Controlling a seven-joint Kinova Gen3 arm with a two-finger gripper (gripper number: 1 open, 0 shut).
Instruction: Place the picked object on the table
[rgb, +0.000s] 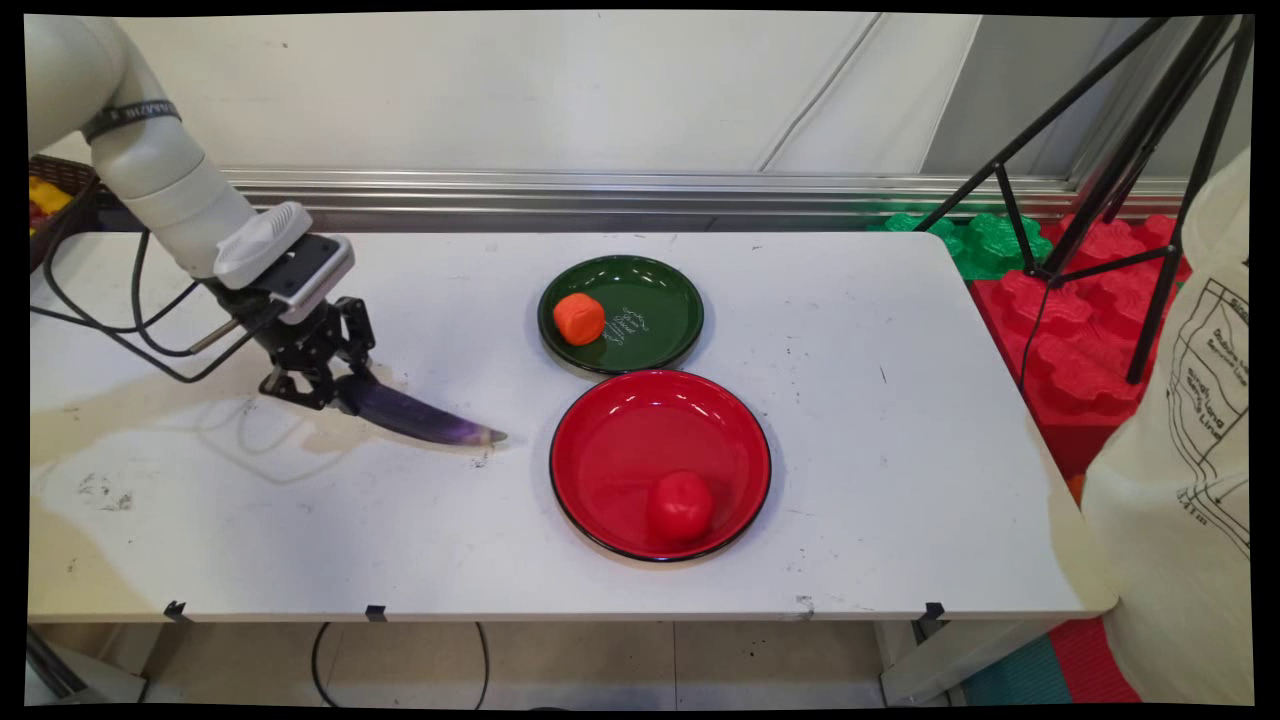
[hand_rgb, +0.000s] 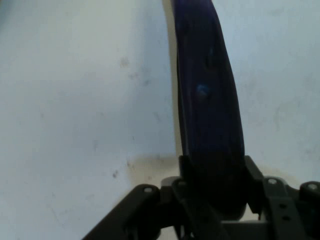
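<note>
Purple and glossy, an eggplant (rgb: 420, 421) lies low over the white worktop (rgb: 850, 450), its thick end clamped between the fingers of the black hand (rgb: 322, 392), its tip pointing toward a red plate (rgb: 610, 440). A red tomato-like toy (rgb: 679, 507) sits in that plate. Just behind, touching rims, a green plate (rgb: 660, 300) holds an orange toy fruit (rgb: 578, 318).

Eggplant (hand_rgb: 210, 115) tip beyond hand view's top edge
</note>
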